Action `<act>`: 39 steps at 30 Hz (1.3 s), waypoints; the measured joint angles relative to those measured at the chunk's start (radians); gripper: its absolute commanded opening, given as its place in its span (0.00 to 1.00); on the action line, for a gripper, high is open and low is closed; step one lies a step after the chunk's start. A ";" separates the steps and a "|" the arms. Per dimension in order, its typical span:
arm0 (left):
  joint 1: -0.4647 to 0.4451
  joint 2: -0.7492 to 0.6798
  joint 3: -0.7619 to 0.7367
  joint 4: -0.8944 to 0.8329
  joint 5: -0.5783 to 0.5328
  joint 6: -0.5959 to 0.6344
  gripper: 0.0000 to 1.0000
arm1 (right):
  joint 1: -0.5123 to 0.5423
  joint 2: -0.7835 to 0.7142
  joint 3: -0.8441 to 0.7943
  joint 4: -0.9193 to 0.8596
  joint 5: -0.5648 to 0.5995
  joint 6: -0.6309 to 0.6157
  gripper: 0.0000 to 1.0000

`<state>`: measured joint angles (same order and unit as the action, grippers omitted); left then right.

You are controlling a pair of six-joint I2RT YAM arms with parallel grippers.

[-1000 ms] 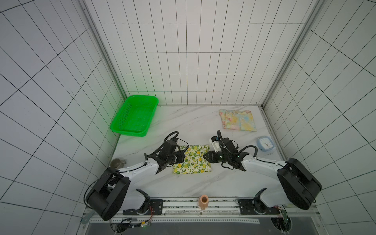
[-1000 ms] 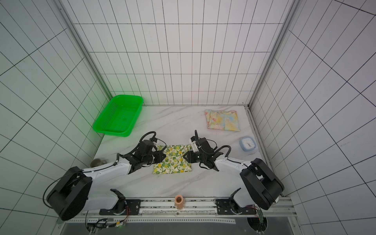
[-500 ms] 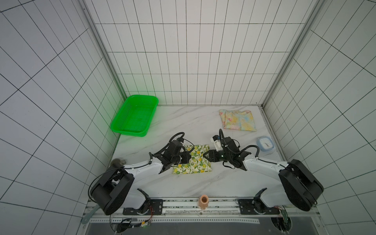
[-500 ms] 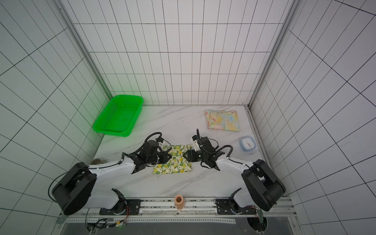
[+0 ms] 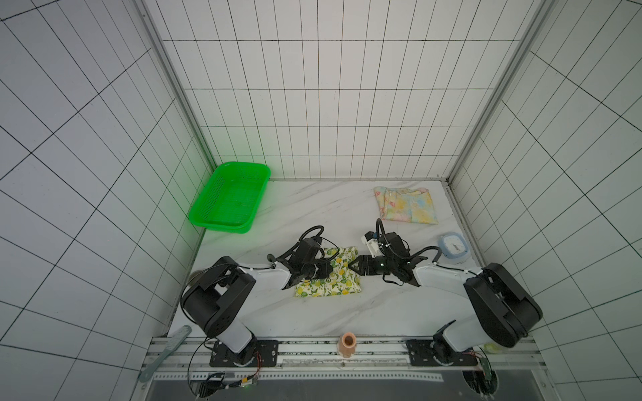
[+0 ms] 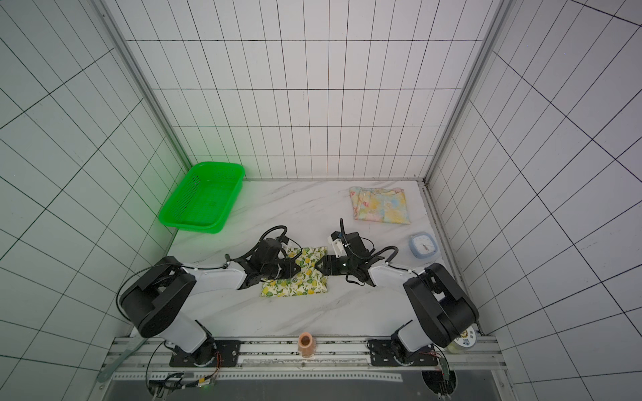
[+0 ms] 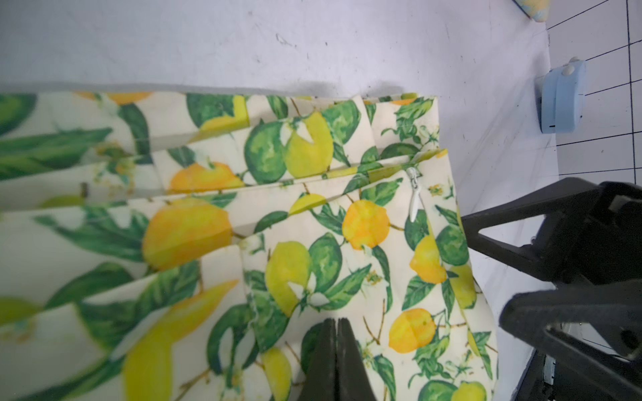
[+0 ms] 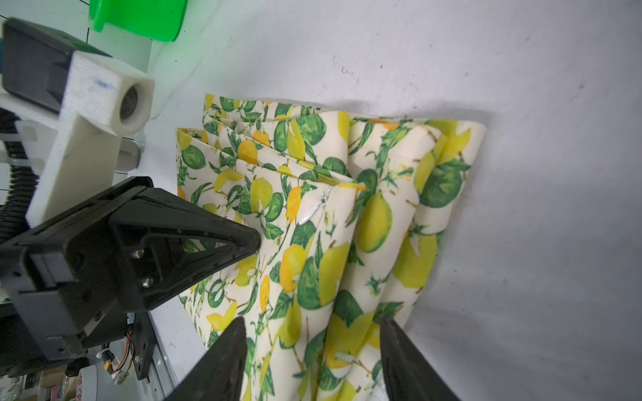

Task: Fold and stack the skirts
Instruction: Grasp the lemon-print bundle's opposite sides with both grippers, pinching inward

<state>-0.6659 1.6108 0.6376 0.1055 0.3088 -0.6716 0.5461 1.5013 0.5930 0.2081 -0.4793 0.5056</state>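
White marble tabletop [image 5: 312, 208] enclosed by white tiled walls [image 5: 330, 104], bright green plastic basket [image 5: 229, 198] at ten o'clock, small pale blue clock [image 5: 453, 247] at three o'clock, peach cylinder [image 5: 347, 343] at six o'clock.

Both top views are bright and evenly lit from above, with only faint shadows under the arms on the desk [image 5: 312, 208]. Tile lines splay toward the edges. The basket [image 5: 232, 205] throws a green glow on the wall [image 5: 173, 180]. In the left wrist view part of the skirt [image 7: 347, 225] is out of focus. The right fingers [image 8: 222, 364] look soft.
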 measured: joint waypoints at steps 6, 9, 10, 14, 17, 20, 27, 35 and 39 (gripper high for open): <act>0.000 0.026 0.000 0.018 0.007 -0.002 0.02 | -0.024 0.002 -0.042 0.034 -0.024 0.002 0.66; 0.000 0.033 0.000 0.031 0.009 -0.002 0.02 | -0.025 0.013 -0.060 0.056 -0.036 0.007 0.68; 0.000 0.036 0.000 0.035 0.010 -0.002 0.01 | -0.025 0.020 -0.063 0.064 -0.039 0.010 0.69; 0.000 0.043 0.000 0.049 0.017 -0.002 0.00 | -0.025 0.045 -0.078 0.134 -0.068 0.030 0.73; 0.000 0.048 0.004 0.052 0.022 -0.002 0.00 | -0.024 0.069 -0.101 0.227 -0.100 0.061 0.77; 0.000 0.055 0.011 0.053 0.027 -0.002 0.00 | -0.023 0.092 -0.116 0.303 -0.121 0.090 0.77; 0.000 0.057 0.013 0.054 0.030 -0.002 0.00 | -0.017 0.103 -0.137 0.371 -0.128 0.128 0.76; 0.000 0.057 0.013 0.053 0.032 -0.002 0.00 | -0.017 0.022 -0.182 0.297 -0.106 0.135 0.75; 0.000 0.057 0.013 0.053 0.032 -0.001 0.00 | -0.015 0.019 -0.192 0.312 -0.106 0.144 0.74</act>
<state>-0.6662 1.6680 0.6510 0.1589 0.3412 -0.6727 0.5308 1.5204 0.4007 0.5201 -0.5858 0.6498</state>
